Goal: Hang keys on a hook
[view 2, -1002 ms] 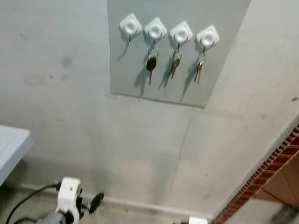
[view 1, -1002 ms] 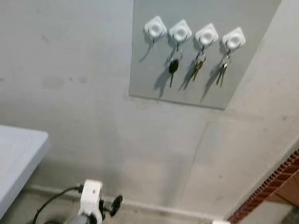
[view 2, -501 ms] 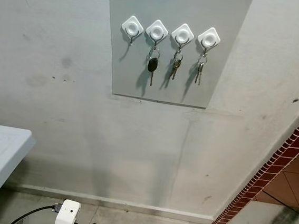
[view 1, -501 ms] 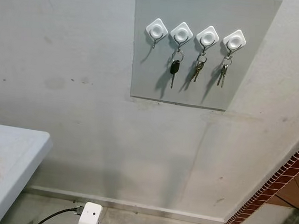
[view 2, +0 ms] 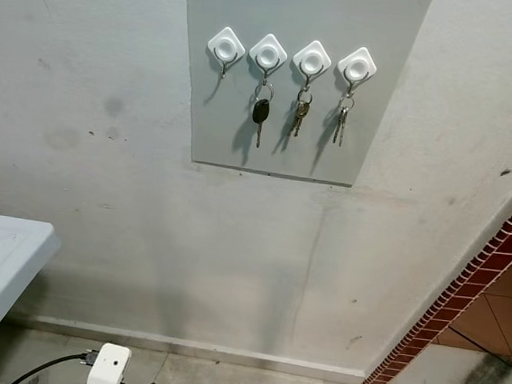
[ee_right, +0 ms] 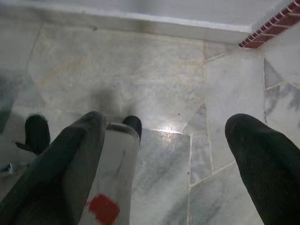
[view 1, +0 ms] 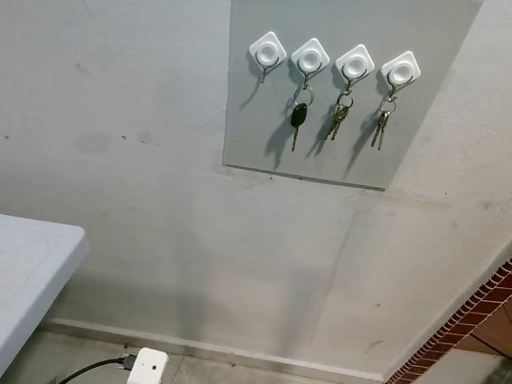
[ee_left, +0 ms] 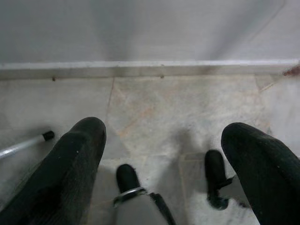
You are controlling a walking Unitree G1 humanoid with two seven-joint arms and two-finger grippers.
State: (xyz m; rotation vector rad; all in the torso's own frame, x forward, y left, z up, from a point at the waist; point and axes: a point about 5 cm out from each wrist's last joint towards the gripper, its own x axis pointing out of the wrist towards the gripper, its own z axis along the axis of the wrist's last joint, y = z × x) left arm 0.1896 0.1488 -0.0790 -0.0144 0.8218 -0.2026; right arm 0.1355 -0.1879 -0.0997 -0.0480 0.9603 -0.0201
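I am facing a pale grey rectangular wall board [view 1: 334, 136] carrying four white diamond-shaped hooks [view 1: 334, 60]. The three bunches of metal keys [view 1: 338, 116] are hanging on the second, third and fourth hooks, while the leftmost hook [view 1: 267, 50] is bare. My left gripper [ee_left: 164, 154] is hanging low over the marble floor tiles [ee_right: 154, 70], its two black fingers spread wide on nothing. My right gripper [ee_right: 164, 154] is likewise gaping and holding nothing. A grey tabletop [view 1: 3, 277] is sitting at my left.

A stained grey wall [view 1: 147, 191] was met by a marble-tiled floor [ee_right: 140, 70]; a white table [view 1: 3, 277] stood left, red brickwork [view 1: 471, 313] right.
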